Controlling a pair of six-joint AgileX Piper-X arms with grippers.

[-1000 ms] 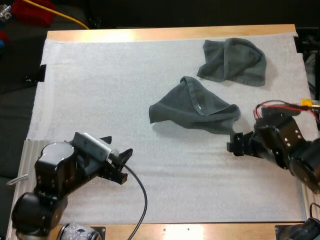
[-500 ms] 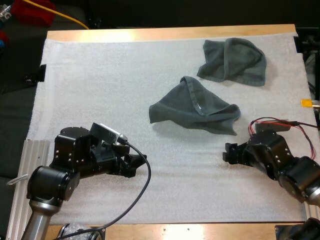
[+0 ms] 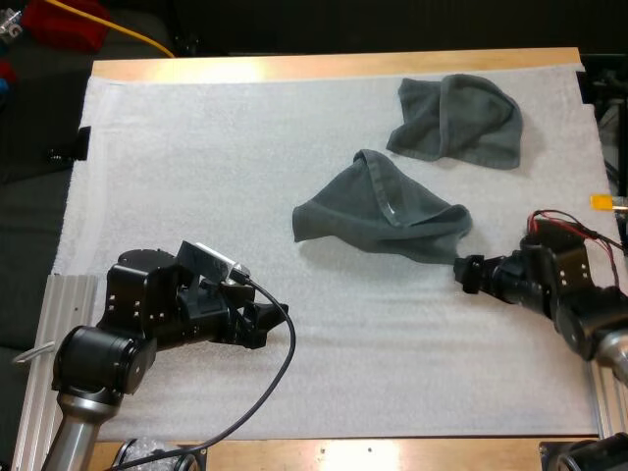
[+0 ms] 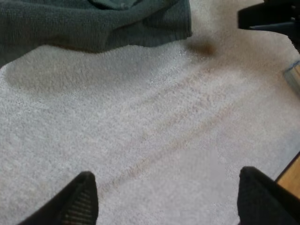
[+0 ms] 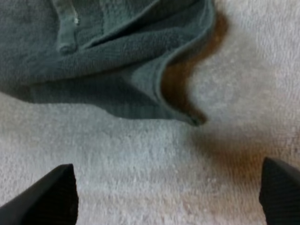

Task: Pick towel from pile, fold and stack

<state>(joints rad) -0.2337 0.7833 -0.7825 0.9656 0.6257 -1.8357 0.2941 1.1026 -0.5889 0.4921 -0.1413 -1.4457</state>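
Crumpled towel laid on mat, second towel beyond it. Right claw spread wide, empty, just beside crumpled towel's near corner. Left claw likewise spread, well apart from it. Corner, seemingly single-layered, best centred in claw and pinched low before lift.

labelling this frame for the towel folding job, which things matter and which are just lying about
Part of the job:
- nearer crumpled towel
- farther crumpled towel
- left pincer, open over bare mat
- right pincer, open by the nearer towel's corner

Just there:
- white mat
- wooden table
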